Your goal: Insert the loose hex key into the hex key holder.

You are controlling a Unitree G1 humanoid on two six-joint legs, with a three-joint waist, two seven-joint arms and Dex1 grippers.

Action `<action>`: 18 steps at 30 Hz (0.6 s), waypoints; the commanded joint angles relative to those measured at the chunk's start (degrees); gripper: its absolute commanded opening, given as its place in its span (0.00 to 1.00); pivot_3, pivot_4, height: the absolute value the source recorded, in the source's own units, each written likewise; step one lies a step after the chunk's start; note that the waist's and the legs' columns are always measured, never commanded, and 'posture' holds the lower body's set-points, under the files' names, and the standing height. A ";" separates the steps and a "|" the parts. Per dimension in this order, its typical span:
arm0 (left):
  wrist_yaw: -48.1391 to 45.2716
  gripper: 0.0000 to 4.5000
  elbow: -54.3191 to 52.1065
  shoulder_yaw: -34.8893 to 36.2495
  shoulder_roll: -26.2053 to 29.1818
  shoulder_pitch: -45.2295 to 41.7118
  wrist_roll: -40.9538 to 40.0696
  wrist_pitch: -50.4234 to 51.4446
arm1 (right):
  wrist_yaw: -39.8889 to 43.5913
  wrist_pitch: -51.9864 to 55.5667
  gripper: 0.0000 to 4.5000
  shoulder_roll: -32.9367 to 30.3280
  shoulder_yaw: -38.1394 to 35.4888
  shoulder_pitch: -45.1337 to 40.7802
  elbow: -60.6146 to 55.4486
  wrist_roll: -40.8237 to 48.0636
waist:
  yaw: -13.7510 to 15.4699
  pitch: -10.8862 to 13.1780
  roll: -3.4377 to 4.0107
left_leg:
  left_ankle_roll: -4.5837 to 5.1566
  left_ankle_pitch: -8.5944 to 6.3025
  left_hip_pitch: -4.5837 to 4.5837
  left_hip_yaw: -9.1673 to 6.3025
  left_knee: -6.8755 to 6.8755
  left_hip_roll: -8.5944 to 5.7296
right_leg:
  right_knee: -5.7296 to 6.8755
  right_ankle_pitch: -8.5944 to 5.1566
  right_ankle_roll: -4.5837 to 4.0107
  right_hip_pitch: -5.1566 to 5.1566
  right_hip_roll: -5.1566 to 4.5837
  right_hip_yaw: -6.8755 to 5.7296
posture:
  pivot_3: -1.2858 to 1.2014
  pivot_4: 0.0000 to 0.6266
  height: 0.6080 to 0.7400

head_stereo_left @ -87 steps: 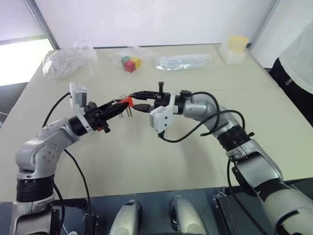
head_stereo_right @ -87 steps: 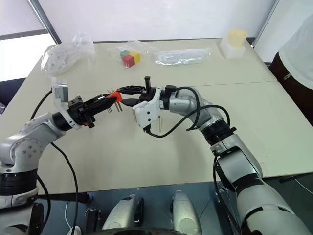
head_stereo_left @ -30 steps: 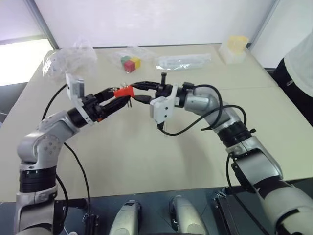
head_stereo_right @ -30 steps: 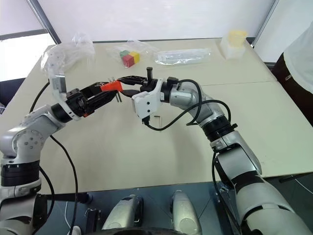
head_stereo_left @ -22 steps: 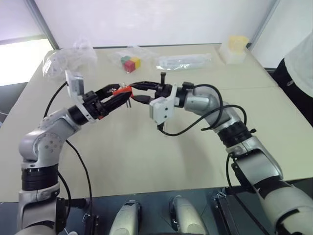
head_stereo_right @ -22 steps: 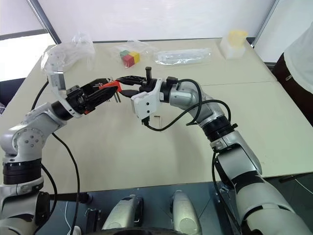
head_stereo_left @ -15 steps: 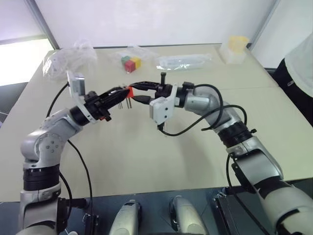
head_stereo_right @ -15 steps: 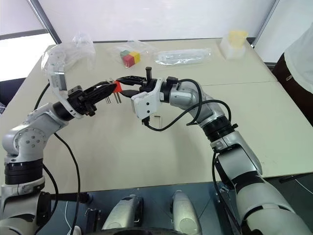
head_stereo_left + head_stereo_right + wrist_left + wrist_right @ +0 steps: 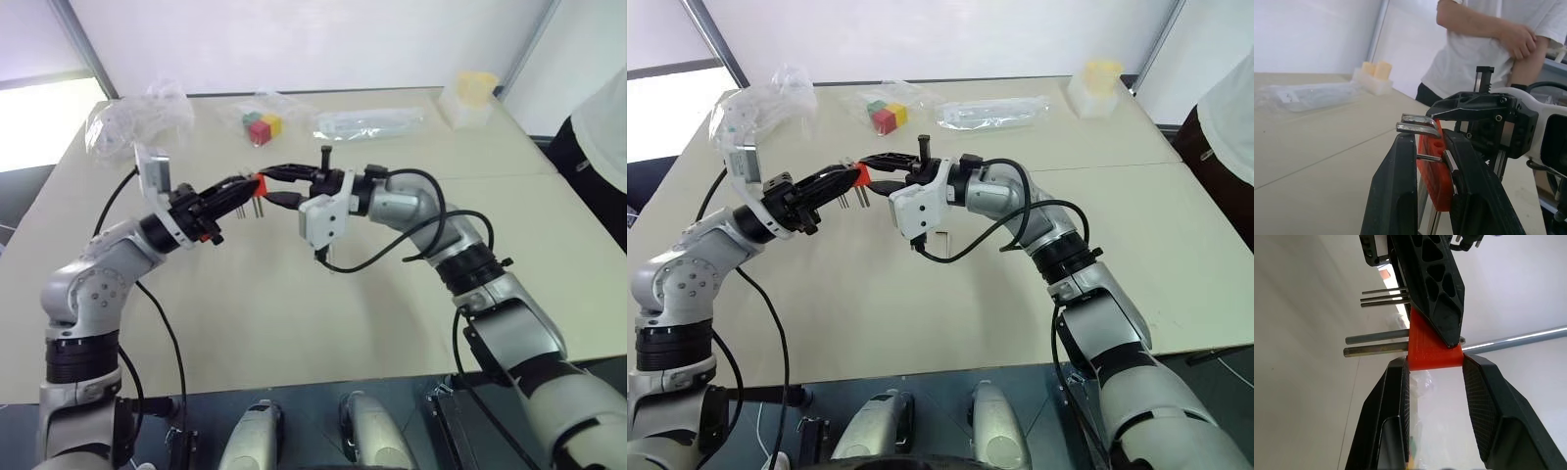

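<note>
Left hand (image 9: 1429, 142) is pinched across the hex key holder (image 9: 1431, 352), keys and all. The right hand (image 9: 1435, 361) clamps the same orange block from the other side, both in the air above the surface (image 9: 294, 323). I cannot single out the loose hex key among the metal rods at the block (it may be seated, or only trapped in the grip). If either hand pulls against the other, I reckon the block could cock and a half-seated key drop.
</note>
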 commanded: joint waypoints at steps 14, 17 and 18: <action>1.69 0.05 -2.89 2.69 2.26 2.47 -0.53 0.86 | 0.00 1.82 0.99 0.27 -1.85 -1.23 -0.96 1.83 | 0.01 0.00 0.00 | 0.00 0.00 -0.01 -0.02 0.00 0.00 | 0.00 0.00 0.00 0.00 -0.01 -0.01 | 0.52 0.24 1.00; 1.29 0.05 -2.97 3.52 3.56 2.89 -1.56 1.94 | 2.05 5.07 0.99 -0.04 -2.60 -0.57 -0.73 4.03 | -0.03 0.00 0.00 | 0.00 0.00 -0.02 -0.02 -0.01 0.01 | 0.00 0.00 0.00 -0.02 -0.01 -0.01 | 0.52 0.24 1.00; 0.72 0.05 -3.22 3.73 4.49 3.19 -2.06 2.71 | 3.91 8.15 0.99 -0.11 -3.26 -0.04 -0.43 6.01 | -0.04 0.00 0.00 | 0.00 0.00 -0.02 -0.02 -0.01 0.01 | 0.00 0.00 0.00 -0.03 0.00 -0.01 | 0.52 0.24 1.00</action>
